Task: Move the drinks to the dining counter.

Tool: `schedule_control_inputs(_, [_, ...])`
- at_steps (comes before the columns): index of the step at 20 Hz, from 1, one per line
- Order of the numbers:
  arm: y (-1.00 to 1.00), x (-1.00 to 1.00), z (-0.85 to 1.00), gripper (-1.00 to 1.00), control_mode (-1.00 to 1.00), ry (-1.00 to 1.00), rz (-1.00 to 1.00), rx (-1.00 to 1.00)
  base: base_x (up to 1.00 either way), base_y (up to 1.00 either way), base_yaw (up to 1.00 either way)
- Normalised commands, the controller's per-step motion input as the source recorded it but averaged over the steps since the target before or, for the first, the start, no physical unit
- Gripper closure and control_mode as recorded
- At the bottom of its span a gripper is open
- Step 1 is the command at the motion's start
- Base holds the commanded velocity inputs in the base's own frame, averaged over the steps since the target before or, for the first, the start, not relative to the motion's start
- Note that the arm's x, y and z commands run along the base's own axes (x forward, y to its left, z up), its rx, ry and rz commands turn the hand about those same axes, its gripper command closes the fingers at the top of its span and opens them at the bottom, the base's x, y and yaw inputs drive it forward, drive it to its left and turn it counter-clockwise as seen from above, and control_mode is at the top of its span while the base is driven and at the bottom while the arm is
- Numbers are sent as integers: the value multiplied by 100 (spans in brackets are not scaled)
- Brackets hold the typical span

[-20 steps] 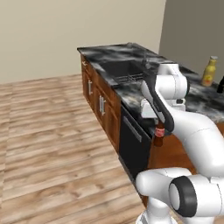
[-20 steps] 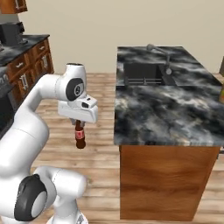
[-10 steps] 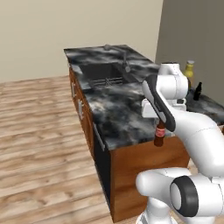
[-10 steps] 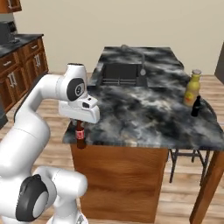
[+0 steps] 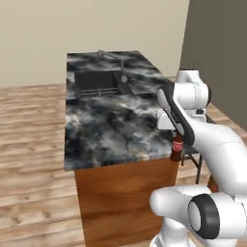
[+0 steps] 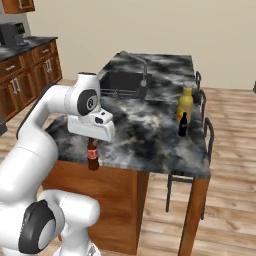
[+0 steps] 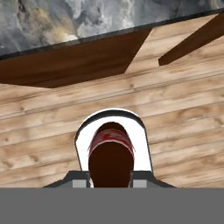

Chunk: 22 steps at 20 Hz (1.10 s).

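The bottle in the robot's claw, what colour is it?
Dark brown bottle with a red label, clearest in the right base view.

Lighting: even, soft, rendered; no glare. Shadows: dark under the stone counter (image 7: 100,19) overhang, across the floor boards (image 7: 175,109). Sharpness: base views slightly soft; no edge distortion.

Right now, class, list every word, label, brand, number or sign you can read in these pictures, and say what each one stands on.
No text can be read.
brown bottle, held in the end effector: red label with pale marks, too blurred to read.
yellow bottle on the dining counter: orange-red label, too small to read.
small dark bottle beside it: no legible mark.
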Motion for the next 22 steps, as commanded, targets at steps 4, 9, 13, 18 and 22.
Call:
schedule_control_inputs(4, [0,0,0,100,100,0,0,0,0,-100,29])
schedule_control_inputs(9, [0,0,0,100,100,0,0,0,10,-92,16])
schedule_control_inputs(13, [0,0,0,100,100,0,0,0,23,-57,0])
schedule_control_inputs(18, [0,0,0,100,100,0,0,0,44,-14,-2])
schedule_control_inputs(22, [0,0,0,100,100,0,0,0,51,6,-12])
